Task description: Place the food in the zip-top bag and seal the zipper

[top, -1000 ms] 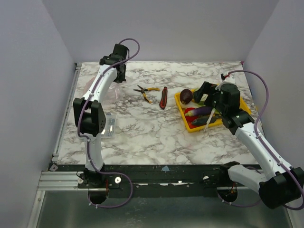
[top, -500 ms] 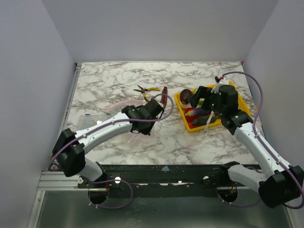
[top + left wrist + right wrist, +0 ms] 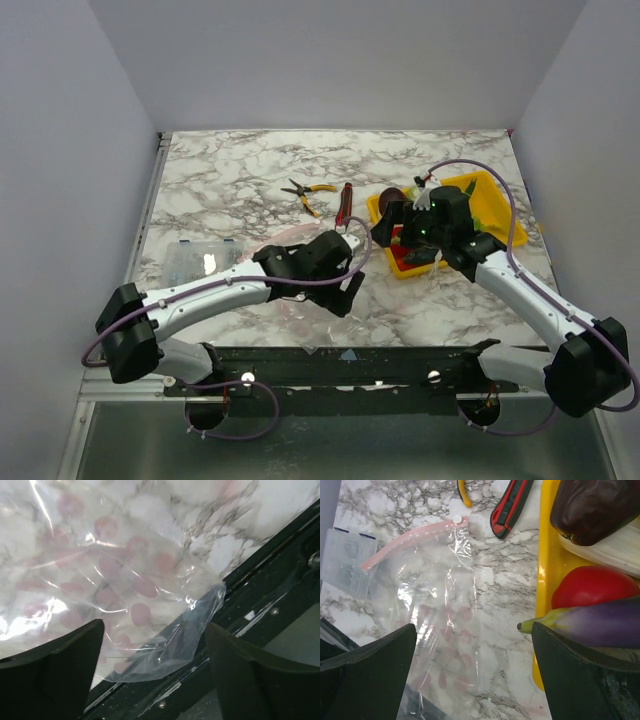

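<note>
The zip-top bag [image 3: 440,630] lies flat on the marble, clear with pink dots, and its pink zipper [image 3: 410,545] curves along the far end. One bag corner [image 3: 200,610] hangs over the table's front edge. My left gripper [image 3: 155,680] hovers open over that corner with nothing between its fingers [image 3: 60,670]. The food sits in a yellow tray [image 3: 545,580]: a purple eggplant [image 3: 600,625], a red piece [image 3: 590,587] and a maroon round one [image 3: 595,505]. My right gripper [image 3: 475,680] is open and empty between the bag and the tray's left rim.
A red-and-black utility knife [image 3: 345,205] and yellow-handled pliers [image 3: 308,190] lie behind the bag. A rigid clear box [image 3: 195,262] sits to the bag's left. The dark front rail [image 3: 280,605] runs just below the table edge.
The left arm swung from the back left to the front middle, dragging the bag along, then opened and let it go. The right gripper shifted left, off the tray toward the bag.
</note>
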